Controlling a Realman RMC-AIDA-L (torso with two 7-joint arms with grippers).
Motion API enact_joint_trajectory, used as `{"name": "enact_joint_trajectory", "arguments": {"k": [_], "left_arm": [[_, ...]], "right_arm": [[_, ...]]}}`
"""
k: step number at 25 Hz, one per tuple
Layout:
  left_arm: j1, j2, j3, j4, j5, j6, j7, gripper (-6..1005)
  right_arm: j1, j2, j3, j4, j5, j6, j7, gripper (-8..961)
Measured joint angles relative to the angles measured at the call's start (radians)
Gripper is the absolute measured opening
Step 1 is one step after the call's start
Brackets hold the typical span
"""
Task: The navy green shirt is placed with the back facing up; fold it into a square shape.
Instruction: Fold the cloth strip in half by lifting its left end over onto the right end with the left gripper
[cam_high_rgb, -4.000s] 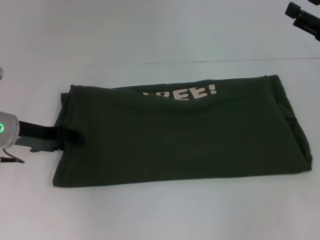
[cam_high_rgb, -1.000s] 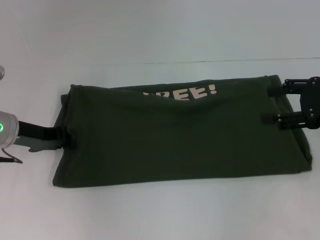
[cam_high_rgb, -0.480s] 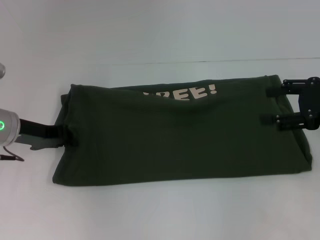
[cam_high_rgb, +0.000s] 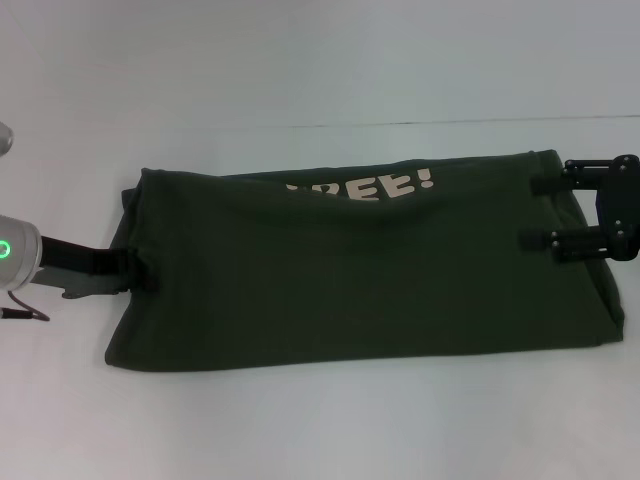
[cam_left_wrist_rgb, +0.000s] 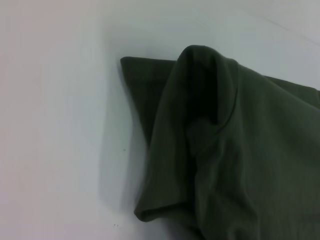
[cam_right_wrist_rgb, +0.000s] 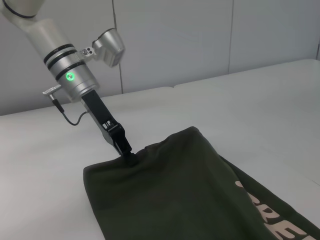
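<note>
The navy green shirt (cam_high_rgb: 360, 280) lies folded into a long band across the white table, with cream lettering "REE!" (cam_high_rgb: 375, 187) showing along its far fold. My left gripper (cam_high_rgb: 140, 272) is at the shirt's left end, shut on the cloth edge. The right wrist view shows its fingertips (cam_right_wrist_rgb: 127, 154) pinched into the shirt (cam_right_wrist_rgb: 175, 190). The left wrist view shows the bunched cloth (cam_left_wrist_rgb: 240, 150) close up. My right gripper (cam_high_rgb: 538, 213) is at the shirt's right end, its jaws open and spread over the cloth edge.
The white table (cam_high_rgb: 320, 60) extends around the shirt on all sides, and a seam runs just beyond the shirt. Grey wall panels (cam_right_wrist_rgb: 200, 40) stand behind the table in the right wrist view.
My right gripper came down from the far right corner to the shirt's right end, then edged slightly left over the cloth. My left gripper has stayed at the left end.
</note>
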Motion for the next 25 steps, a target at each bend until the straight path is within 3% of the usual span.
{"name": "enact_joint_trajectory", "arguments": {"k": [25], "left_arm": [[0.000,0.000,0.000,0.000,0.002,0.006,0.004,82]], "right_arm": [[0.000,0.008,-0.011,-0.011,0.000,0.005,-0.001,825]]}}
